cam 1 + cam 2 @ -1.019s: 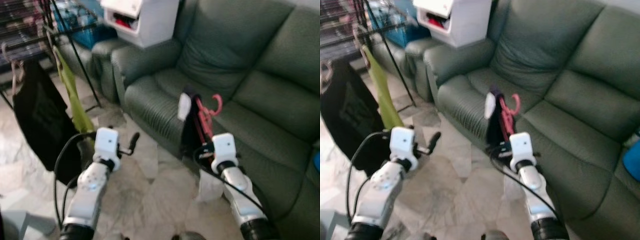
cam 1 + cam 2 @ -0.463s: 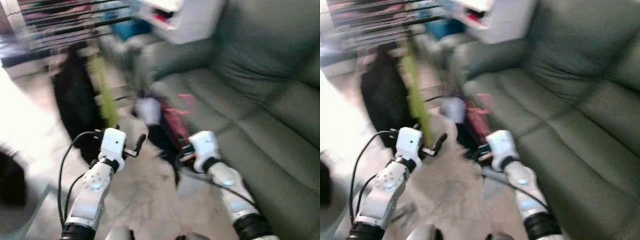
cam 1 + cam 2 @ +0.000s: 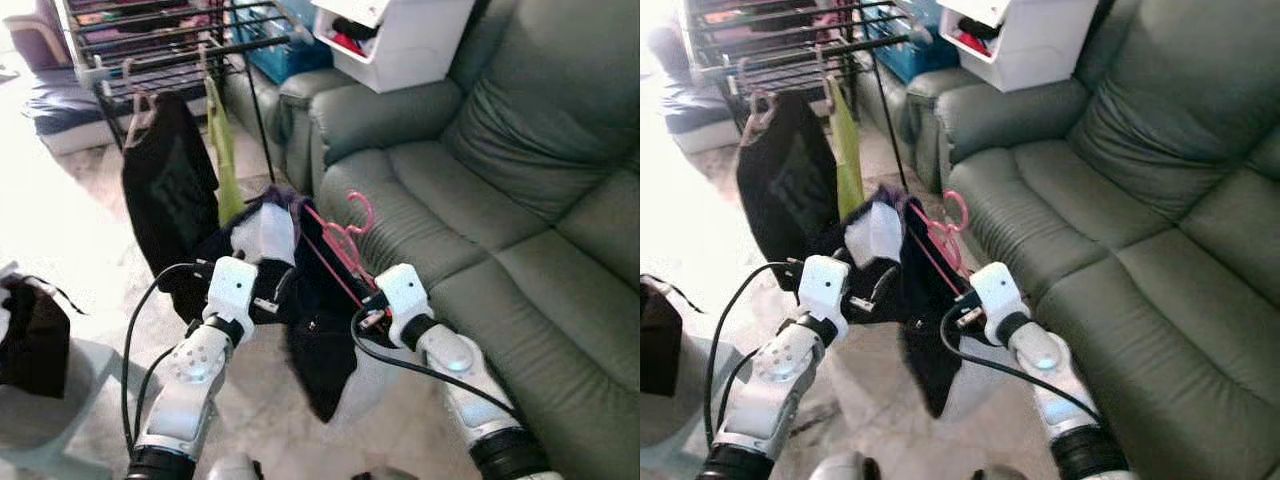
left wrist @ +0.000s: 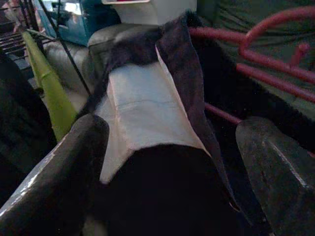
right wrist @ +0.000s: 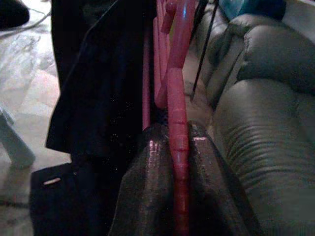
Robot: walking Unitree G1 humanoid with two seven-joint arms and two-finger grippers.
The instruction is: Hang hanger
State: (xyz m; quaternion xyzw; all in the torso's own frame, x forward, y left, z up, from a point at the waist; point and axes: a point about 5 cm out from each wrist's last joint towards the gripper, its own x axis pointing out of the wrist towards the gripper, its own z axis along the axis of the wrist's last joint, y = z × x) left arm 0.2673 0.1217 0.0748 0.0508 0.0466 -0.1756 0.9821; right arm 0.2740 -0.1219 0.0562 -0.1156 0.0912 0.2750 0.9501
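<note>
A pink plastic hanger (image 3: pixel 345 238) carries a dark garment (image 3: pixel 312 330) with a white inner label (image 4: pixel 142 113). My right gripper (image 5: pixel 178 133) is shut on the hanger's bar, in front of the sofa. The hanger's hook (image 3: pixel 358 210) points up. My left gripper (image 3: pixel 272 300) is open at the garment's collar, and its two fingers (image 4: pixel 59 187) stand wide apart on either side of the cloth. A black metal drying rack (image 3: pixel 190 50) stands ahead to the left, with a black garment (image 3: pixel 165 185) and a green one (image 3: pixel 222 150) hanging from it.
A dark green sofa (image 3: pixel 480 200) runs along the right, with a white box (image 3: pixel 400 35) on its armrest. A blue crate (image 3: pixel 290 50) sits behind the rack. A black bag (image 3: pixel 30 335) rests on a pale stool at the near left. The floor is marble tile.
The camera has swung left, bringing the drying rack closer and more into view. The garment on the hanger now hangs between both grippers, with my left gripper at its collar.
</note>
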